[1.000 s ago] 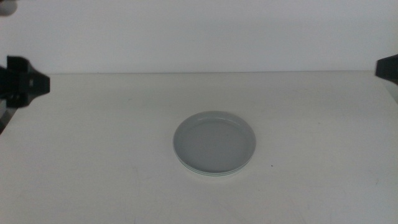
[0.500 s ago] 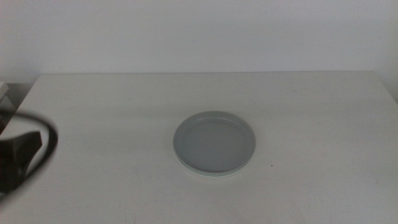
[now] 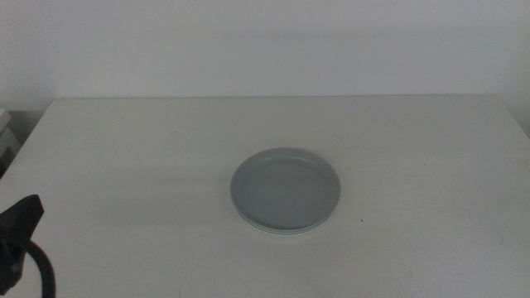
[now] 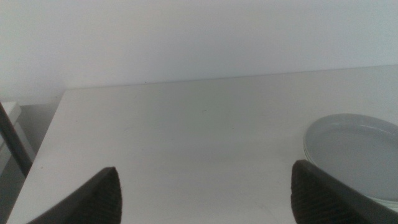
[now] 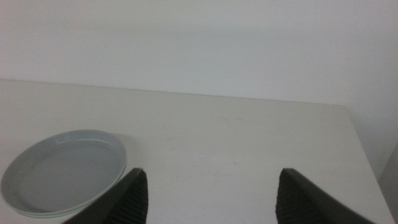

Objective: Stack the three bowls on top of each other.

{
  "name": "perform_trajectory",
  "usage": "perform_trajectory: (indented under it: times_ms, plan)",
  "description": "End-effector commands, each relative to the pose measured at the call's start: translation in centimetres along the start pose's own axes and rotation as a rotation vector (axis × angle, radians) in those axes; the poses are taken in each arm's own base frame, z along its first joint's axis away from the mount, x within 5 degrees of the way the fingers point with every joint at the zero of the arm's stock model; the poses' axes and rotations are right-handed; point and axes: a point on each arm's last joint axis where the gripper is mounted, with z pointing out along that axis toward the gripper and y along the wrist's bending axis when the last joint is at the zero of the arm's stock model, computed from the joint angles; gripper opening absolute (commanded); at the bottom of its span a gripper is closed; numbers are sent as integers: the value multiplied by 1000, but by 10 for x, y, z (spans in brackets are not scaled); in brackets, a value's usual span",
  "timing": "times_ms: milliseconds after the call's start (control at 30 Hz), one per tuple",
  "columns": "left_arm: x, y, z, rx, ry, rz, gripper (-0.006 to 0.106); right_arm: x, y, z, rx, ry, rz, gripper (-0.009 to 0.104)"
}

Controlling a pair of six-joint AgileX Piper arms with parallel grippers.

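Note:
The three bowls (image 3: 286,189) sit nested in one stack at the middle of the table. The grey-blue one is on top, and the pale rims (image 3: 281,231) of the dishes beneath show at its near edge. The stack also shows in the left wrist view (image 4: 357,152) and in the right wrist view (image 5: 62,167). My left gripper (image 4: 205,199) is open and empty, well back from the stack on its left. My right gripper (image 5: 211,199) is open and empty, well back on its right. Nothing touches the stack.
A dark part of the left arm (image 3: 18,236) with a cable shows at the bottom left corner of the middle view. The right arm is out of that view. The white table (image 3: 124,165) ends at a pale wall behind.
The left arm dropped from the upper left of the middle view to its bottom left corner. The right arm's dark tip left the upper right edge. The stack has not moved.

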Motion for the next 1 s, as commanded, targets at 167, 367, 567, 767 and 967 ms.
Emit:
perform_trajectory:
  times_ms: [167, 367, 567, 767, 967]
  plan:
    - [-4, 1, -3, -17, -93, -33, 105, -6, -3, 0, 34, -95, -13, 52]
    - [47, 2, -11, -19, -95, -32, 105, 42, -5, -3, 53, -118, -10, 52]
    - [94, 3, -9, -19, -87, -32, 105, 89, -6, -3, 62, -108, -35, 52]
    - [107, 3, -6, -22, -62, -27, 105, 112, -8, -1, 80, -106, -94, 52]
    - [106, 4, -6, -24, -65, -24, 105, 120, -9, 1, 83, -75, -107, 52]
